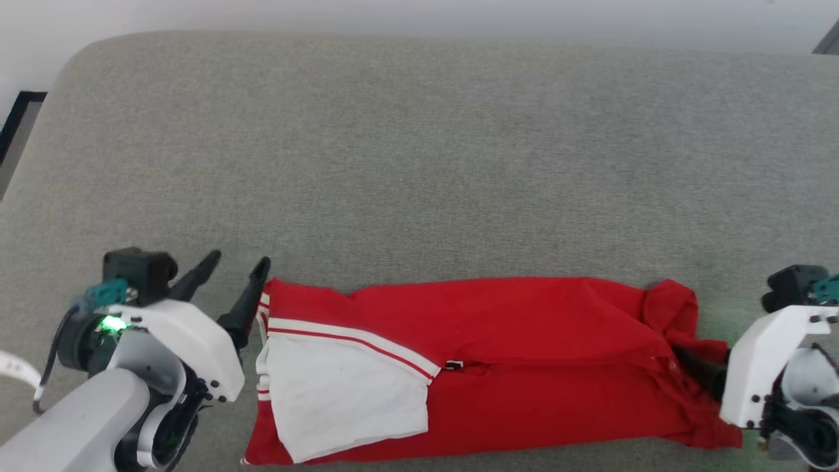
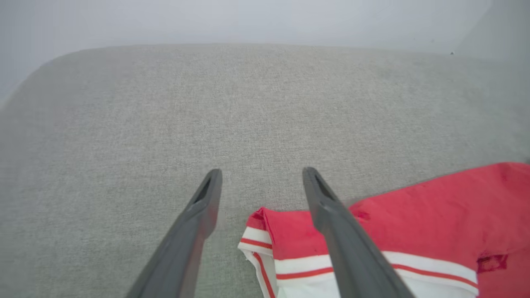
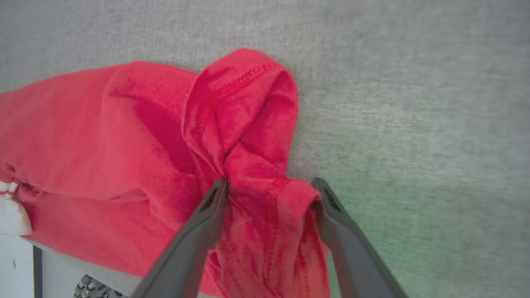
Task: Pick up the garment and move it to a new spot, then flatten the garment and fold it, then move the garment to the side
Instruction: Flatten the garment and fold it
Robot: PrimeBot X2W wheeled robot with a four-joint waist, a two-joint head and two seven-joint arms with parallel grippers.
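Observation:
The garment (image 1: 511,328), a red shirt folded into a long band, lies across the near part of the grey surface, with its white sleeve end and striped trim at the left. My left gripper (image 1: 237,260) is open right at that left end. In the left wrist view the left gripper (image 2: 261,174) holds nothing, and one finger (image 2: 348,248) crosses over the striped corner of the garment (image 2: 434,215). At the right end my right gripper (image 3: 269,186) is open, with a bunched fold of the garment (image 3: 103,136) lying loose between its fingers. One dark finger (image 1: 698,367) pokes into the cloth.
The grey fabric-covered surface (image 1: 419,164) stretches wide beyond the garment, with a rounded corner (image 1: 78,59) at the far left. A dark frame (image 1: 13,124) shows past the left edge. The garment's near side lies close to the front edge (image 3: 25,265).

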